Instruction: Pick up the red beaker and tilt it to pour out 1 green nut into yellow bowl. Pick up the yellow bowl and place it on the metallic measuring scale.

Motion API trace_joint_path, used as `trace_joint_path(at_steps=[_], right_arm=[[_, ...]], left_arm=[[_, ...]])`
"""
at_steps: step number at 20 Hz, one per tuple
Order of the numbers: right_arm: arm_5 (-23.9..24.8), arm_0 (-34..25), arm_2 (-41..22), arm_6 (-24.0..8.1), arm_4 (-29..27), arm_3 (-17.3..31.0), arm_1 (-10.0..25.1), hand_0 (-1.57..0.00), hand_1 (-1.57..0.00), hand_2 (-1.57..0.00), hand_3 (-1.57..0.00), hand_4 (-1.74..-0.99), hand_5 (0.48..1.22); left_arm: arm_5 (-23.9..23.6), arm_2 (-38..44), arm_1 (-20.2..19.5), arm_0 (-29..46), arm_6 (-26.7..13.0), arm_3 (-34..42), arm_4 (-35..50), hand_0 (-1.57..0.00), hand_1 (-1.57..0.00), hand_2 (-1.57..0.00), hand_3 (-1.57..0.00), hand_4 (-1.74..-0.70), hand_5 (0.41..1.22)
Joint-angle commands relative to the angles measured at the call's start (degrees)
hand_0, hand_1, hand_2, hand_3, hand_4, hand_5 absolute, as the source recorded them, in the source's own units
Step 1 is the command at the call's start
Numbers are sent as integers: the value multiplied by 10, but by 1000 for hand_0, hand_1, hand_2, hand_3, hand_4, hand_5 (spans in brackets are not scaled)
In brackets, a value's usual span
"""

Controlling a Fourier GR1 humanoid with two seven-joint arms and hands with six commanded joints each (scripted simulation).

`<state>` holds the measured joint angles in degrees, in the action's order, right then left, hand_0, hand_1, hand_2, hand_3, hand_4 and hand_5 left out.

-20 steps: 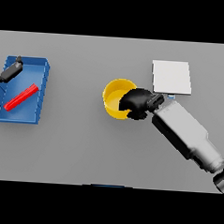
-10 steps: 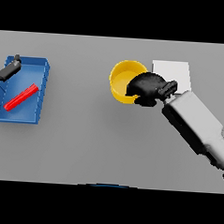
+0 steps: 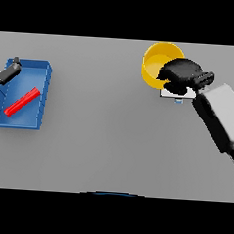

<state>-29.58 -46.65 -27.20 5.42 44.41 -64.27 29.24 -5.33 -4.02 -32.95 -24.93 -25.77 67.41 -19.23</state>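
Observation:
The yellow bowl point(image 3: 156, 62) is in the upper right of the head view, raised and tilted, with my right hand point(image 3: 183, 74) shut on its right rim. Bowl and hand cover most of the metallic measuring scale point(image 3: 176, 94); only a strip of its white plate shows under the hand. The red beaker point(image 3: 22, 102) lies on its side inside the blue tray point(image 3: 41, 104) at the left. My left hand point(image 3: 8, 71) shows at the far left edge, over the tray's upper left corner, fingers straight. No green nut is visible.
The blue tray's raised walls surround the red beaker at the left. My right forearm point(image 3: 221, 120) crosses the right side of the table.
My right hand has carried the yellow bowl up and to the right, from the table's middle to above the scale, now covering most of it. The left hand has barely moved.

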Motion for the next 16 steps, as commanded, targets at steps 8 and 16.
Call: trace_joint_path(at_steps=[8,16], right_arm=[[83,-15,33,39,20,142,8,-1571,-1571,-1478,-1230,-1741,1221],[123,-28,44,61,30,245,-10,-1571,-1571,-1379,-1331,-1741,1221]], left_arm=[[-3,1,3,6,0,4,0,1,1,1,1,-725,685],[-5,1,-1,6,-7,8,-4,1,1,1,1,-725,676]])
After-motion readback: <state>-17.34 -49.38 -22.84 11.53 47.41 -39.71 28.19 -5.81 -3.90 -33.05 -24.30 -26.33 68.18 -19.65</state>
